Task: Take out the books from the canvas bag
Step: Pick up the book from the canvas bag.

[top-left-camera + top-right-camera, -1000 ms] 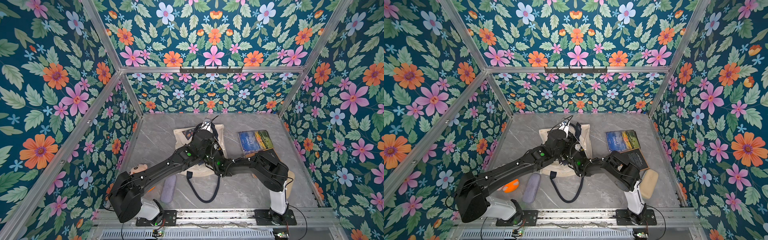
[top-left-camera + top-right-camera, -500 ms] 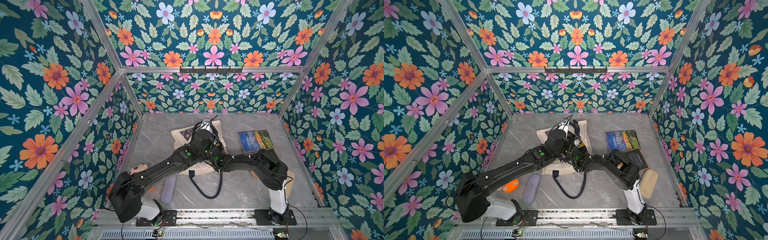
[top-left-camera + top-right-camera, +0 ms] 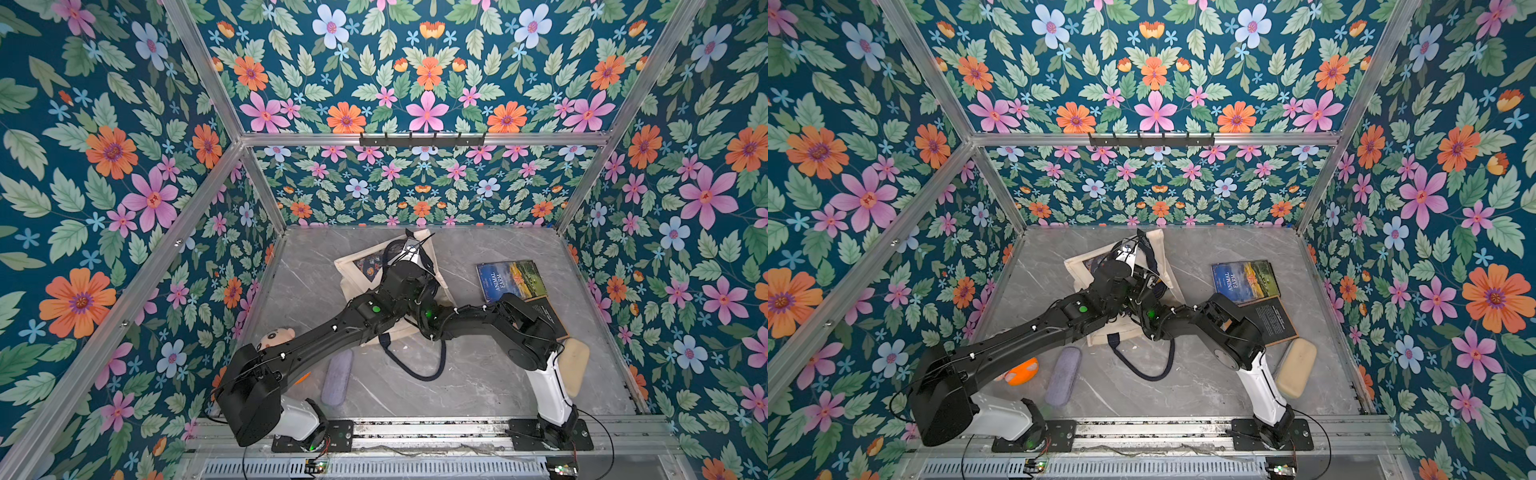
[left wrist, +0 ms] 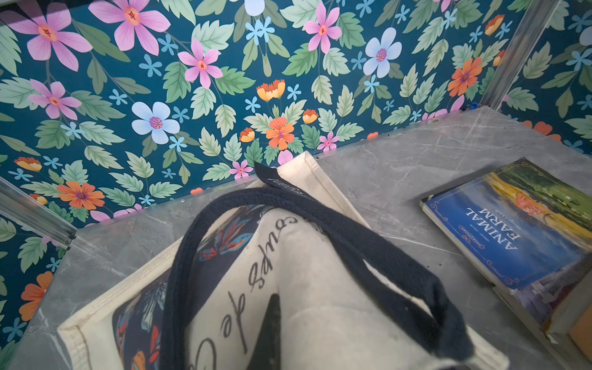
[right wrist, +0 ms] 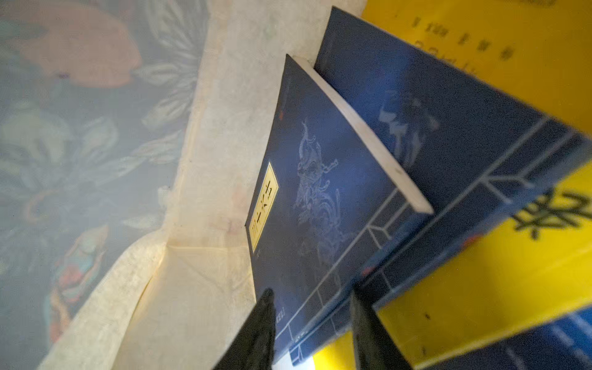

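Deep in the canvas bag [image 5: 208, 160]: straddling navy books [image 5: 320, 192] with right gripper [image 5: 310, 291], grip unclear; pinching canvas with closed left gripper [image 3: 410, 249]. Next, squeeze and withdraw straight.

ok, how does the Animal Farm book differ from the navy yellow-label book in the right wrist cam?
Place: the Animal Farm book lies out on the table; the navy book is inside the canvas bag.
Cover: Animal Farm shows a landscape, the navy book a pale line drawing and yellow label.
Contact: no claw touches Animal Farm; the navy book's corner sits between the fingers of the right claw.
Both are thin paperbacks.
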Motion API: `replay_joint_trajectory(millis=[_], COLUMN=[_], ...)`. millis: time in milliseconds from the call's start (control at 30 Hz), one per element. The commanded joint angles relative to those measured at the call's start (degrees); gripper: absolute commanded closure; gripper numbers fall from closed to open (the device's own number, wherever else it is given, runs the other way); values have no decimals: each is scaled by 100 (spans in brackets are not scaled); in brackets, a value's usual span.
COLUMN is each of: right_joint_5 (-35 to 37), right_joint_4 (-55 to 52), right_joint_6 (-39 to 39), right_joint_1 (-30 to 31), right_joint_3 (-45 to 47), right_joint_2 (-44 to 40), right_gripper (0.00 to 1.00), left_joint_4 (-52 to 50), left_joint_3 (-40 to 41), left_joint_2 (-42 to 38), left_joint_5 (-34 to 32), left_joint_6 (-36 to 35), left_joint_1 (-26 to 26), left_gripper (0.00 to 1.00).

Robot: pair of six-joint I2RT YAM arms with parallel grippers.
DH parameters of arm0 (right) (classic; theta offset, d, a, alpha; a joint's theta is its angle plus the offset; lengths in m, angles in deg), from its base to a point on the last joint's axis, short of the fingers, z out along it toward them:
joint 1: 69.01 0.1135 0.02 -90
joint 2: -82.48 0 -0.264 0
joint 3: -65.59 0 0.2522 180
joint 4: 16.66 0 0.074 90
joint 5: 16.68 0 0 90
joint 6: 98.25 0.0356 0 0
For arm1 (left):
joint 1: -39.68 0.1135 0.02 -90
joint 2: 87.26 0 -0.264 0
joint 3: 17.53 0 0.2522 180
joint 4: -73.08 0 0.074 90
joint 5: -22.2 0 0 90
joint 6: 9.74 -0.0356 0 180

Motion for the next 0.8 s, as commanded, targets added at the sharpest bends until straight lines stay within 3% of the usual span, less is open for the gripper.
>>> replay_joint_trajectory(millis=[0,233,400,767], right_joint_5=[-217,-220,98,482], right_joint_4=[932,1134,1177,317], right_joint_6=[-285,-1109,-1140,-35], right_joint_1=[-110,6,72,81], right_joint_3=[-53,222,519,850], right_joint_2=[109,-332,-597,-803], right_gripper=[60,60,60,59], left_joint_4=[607,529,405,343], left_joint_3=[-78,-132,-220,-247], left_joint_2=[-92,-75,12,33], left_joint_5=[594,621,568,438], left_joint_6=[143,144,194,249], left_joint_1=[-41,-42,-39,-39], left_gripper=[100,100,100,100])
